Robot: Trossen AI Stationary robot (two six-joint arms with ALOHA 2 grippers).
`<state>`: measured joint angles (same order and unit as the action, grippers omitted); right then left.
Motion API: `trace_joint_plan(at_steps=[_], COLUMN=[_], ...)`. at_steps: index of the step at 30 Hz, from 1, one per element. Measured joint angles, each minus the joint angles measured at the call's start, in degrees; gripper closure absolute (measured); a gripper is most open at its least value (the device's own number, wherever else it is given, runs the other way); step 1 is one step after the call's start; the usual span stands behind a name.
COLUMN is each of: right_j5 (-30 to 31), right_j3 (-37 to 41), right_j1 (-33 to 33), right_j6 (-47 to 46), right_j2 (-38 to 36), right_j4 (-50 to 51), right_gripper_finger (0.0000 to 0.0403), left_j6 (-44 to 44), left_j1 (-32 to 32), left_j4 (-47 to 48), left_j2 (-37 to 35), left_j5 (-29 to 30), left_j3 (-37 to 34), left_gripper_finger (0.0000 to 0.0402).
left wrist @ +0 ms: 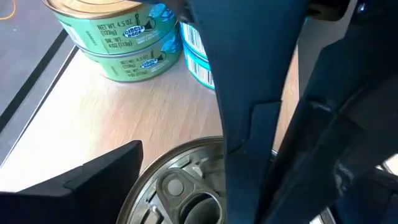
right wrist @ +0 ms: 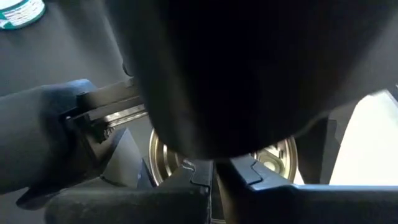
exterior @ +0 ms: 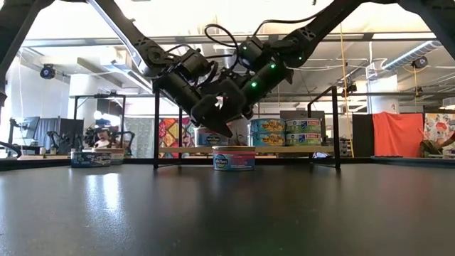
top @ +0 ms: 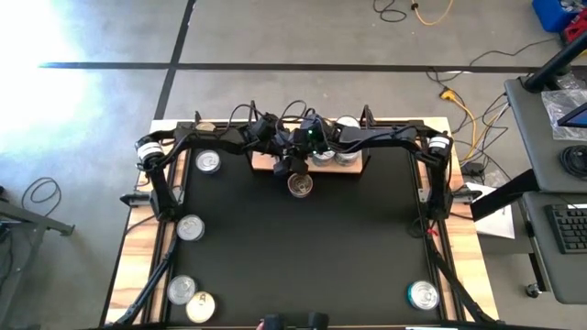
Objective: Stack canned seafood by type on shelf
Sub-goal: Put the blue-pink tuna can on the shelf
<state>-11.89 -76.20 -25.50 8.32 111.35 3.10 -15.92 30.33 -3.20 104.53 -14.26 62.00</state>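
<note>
A pull-tab tin (top: 300, 186) is seen just below the centre of the upper half of the high view, standing on the black table (top: 303, 257) directly in front of the shelf (top: 264, 163). In the low view the same tin shows a pink and blue side label (exterior: 234, 158) and is set on the table, not on the wooden board. On the shelf behind it, stacked tins (exterior: 267, 133) with green and blue labels are seen — two high, toward the board's right half.

The left gripper (left wrist: 180, 168) is held over another tin, on the wooden board, with its fingers spread wide; in the left wrist view the lid lies between them, though it cannot be told whether the fingers touch its sides. The right gripper (right wrist: 214, 171) is pressed together with nothing between its fingers, and is crowded against the left one; a lid is glimpsed below it in the right wrist view.

Other tins are scattered across the table: one (top: 208, 162) at the upper left, one (top: 190, 227) at the middle left, two (top: 191, 298) at the lower left — one silver, one gold — and one (top: 423, 294) at the lower right.
</note>
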Motion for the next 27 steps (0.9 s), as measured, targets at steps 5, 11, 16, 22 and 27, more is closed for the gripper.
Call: trace_joint_plan(at_steps=[5,11,16,22,27], right_j5=[0.98,1.82,1.92,1.43,-0.56], right_j3=[0.00,0.01,0.15,0.29,0.42], right_j1=[-0.20,-0.22,-0.31,-0.51,-1.09], right_j6=[-0.45,-0.98,-1.60,-1.32,-0.79], right_j2=[0.00,-0.02,-0.67,-0.98,-1.67], right_j4=[1.11,2.00,-3.45,-5.41,-5.96], right_gripper_finger=[0.0394,0.0394,0.0394,0.0394,0.0394], left_j6=[0.17,0.11,0.72,0.59,0.34], left_j1=[0.02,0.20,0.64,0.70,0.68], left_j4=[0.44,0.44,-0.90,-1.32,-1.38], left_j2=[0.00,0.00,-0.72,-0.58,-0.52], left_j5=[-0.89,-1.47,-1.78,-1.95,-2.04], left_j3=[0.09,0.11,-0.49,-0.52,-0.53], left_gripper_finger=[0.0003,0.0003,0.0003,0.0004,0.0004])
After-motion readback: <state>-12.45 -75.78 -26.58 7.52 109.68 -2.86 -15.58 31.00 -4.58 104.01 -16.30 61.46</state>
